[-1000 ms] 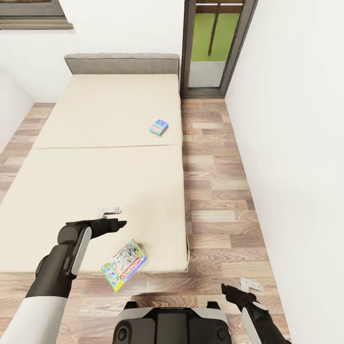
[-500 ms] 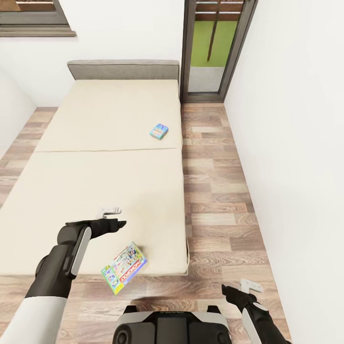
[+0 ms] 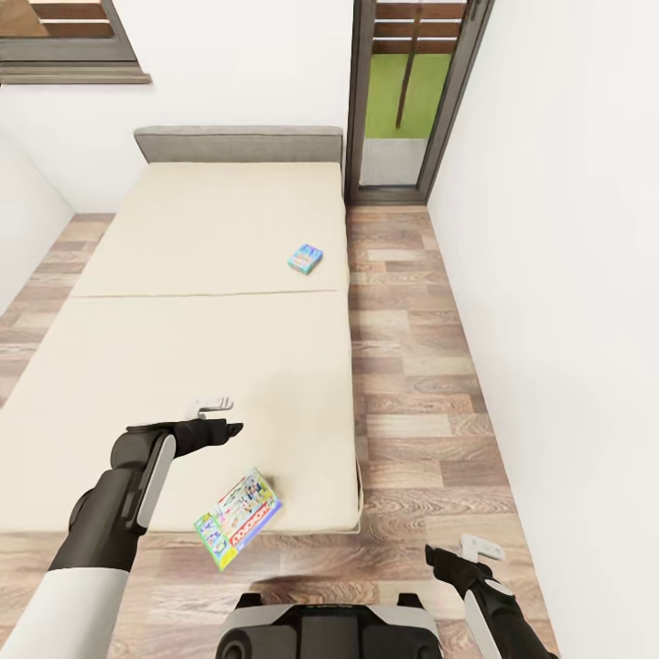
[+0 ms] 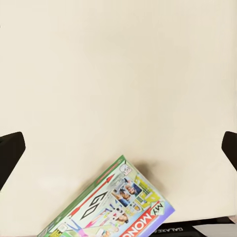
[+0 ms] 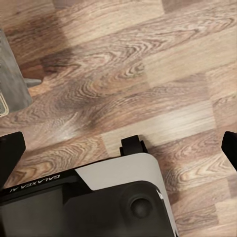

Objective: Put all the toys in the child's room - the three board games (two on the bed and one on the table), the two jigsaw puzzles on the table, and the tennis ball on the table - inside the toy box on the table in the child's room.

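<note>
Fingers of the left gripper [image 3: 213, 404] are seen spread over the plain cream bed [image 3: 165, 366]; the right gripper [image 3: 480, 546] is likewise held apart above the wood-plank floor [image 3: 412, 384]. A flat green-edged board game [image 3: 238, 518] overhangs the bed's near edge; a small blue one [image 3: 306, 259] lies farther off, beside the open floor strip.

From my seat, the cream-covered bed [image 3: 183, 348] lies broad and bare between the green-edged printed game box [image 3: 237, 518] overhanging its near edge and the small blue game box [image 3: 305, 259]. The wood-plank floor [image 3: 412, 384] runs open beside the white wall [image 3: 567, 275].
</note>
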Robot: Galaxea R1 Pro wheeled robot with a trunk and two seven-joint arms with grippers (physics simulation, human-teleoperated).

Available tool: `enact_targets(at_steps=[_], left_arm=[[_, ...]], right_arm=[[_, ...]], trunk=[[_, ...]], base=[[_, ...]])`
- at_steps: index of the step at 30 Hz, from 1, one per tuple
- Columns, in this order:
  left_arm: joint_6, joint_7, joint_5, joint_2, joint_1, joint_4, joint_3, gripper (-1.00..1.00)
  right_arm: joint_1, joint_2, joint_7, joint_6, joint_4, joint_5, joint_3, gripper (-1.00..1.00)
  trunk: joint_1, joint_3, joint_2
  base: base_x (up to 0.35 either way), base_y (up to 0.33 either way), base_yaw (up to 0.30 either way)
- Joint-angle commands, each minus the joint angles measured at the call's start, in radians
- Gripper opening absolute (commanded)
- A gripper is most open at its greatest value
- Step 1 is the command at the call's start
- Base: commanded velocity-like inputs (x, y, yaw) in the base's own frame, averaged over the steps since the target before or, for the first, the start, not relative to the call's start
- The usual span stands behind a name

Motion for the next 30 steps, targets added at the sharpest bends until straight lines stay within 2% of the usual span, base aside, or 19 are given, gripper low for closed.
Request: enact_targets(at_steps=[1,30], left_arm=[[0.006,0.001,0.006,0.0,-0.001,-0.001,0.001,1.0],[0.006,0.001,0.004,0.004,0.0,-0.001,0.001,1.0]], right_arm=[[0.0,0.001,-0.004,0.005,-0.002,-0.009,-0.001,1.0],[-0.001,0.001,-0.004,-0.001,0.035,-0.004,0.005,1.0]], trunk=[[0.001,0.0,-0.002],[0.001,0.042,-0.002]], base=[[0.0,0.0,0.0],[0.0,0.0,0.0]])
